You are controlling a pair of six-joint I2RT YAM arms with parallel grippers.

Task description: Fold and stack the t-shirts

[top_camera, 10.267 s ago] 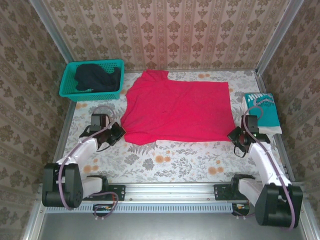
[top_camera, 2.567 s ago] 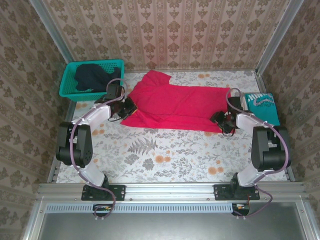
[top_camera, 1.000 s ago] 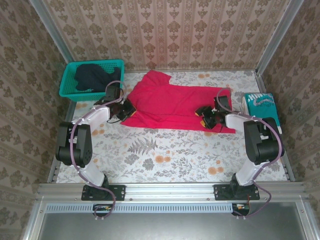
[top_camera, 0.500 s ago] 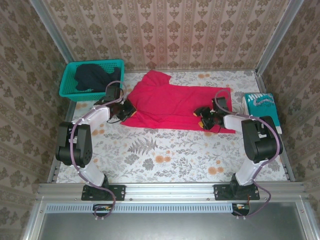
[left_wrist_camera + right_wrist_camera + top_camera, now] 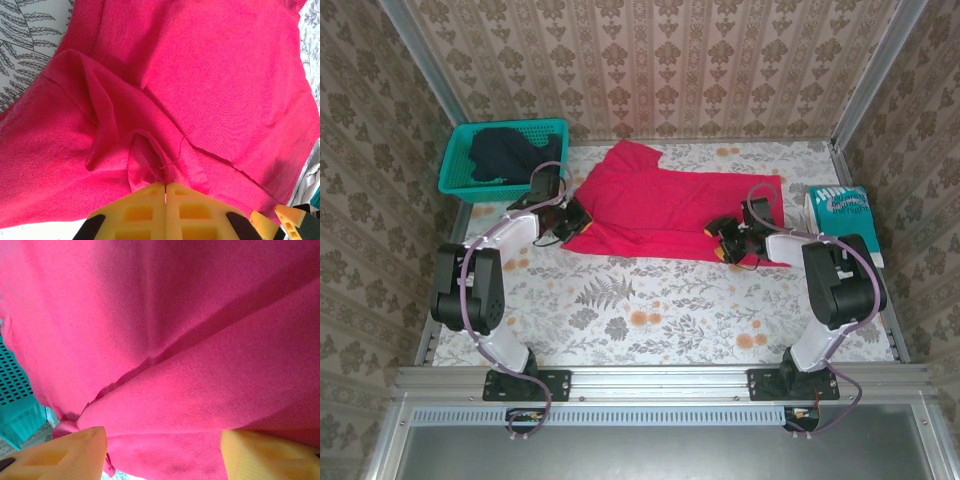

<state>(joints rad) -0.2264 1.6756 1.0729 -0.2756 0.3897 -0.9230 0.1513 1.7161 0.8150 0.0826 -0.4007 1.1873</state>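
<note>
The red-pink t-shirt (image 5: 670, 210) lies folded in half lengthwise across the back of the table. My left gripper (image 5: 572, 216) is at its left end, and in the left wrist view this gripper (image 5: 165, 184) is shut on a pinch of red cloth (image 5: 150, 150). My right gripper (image 5: 725, 240) sits on the shirt's near edge, right of the middle. Its yellow fingers (image 5: 75, 452) stand wide apart, open, with a soft red fold (image 5: 200, 405) bulging between them. A folded teal t-shirt (image 5: 842, 215) with white print lies at the right edge. The dark t-shirt (image 5: 505, 155) is heaped in the basket.
The teal plastic basket (image 5: 460, 185) stands at the back left corner, and its mesh wall (image 5: 15, 400) shows in the right wrist view. The floral tablecloth (image 5: 650, 310) stretches bare in front of the shirt. Patterned walls close in the back and both sides.
My right gripper has moved well to the left and toward the back from the red shirt's near right corner, jaws now apart. The left gripper has moved toward the back, shut on the cloth.
</note>
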